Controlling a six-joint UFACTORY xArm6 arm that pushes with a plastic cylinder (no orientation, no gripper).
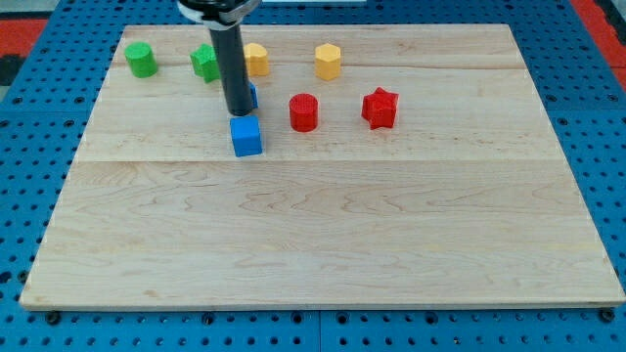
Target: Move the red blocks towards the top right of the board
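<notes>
A red cylinder [304, 112] and a red star-shaped block [380, 108] sit side by side on the wooden board [323, 235], right of centre in the upper part. My tip [238, 111] is to the left of the red cylinder, apart from it. It stands just behind a blue cube [246, 136] and in front of a second blue block [250, 96] that it mostly hides. Neither red block touches the tip.
A green cylinder [141, 60] lies at the upper left. A green block [204, 63] sits partly behind the rod. A yellow block [256, 59] and a yellow hexagonal block [328, 61] lie near the top edge.
</notes>
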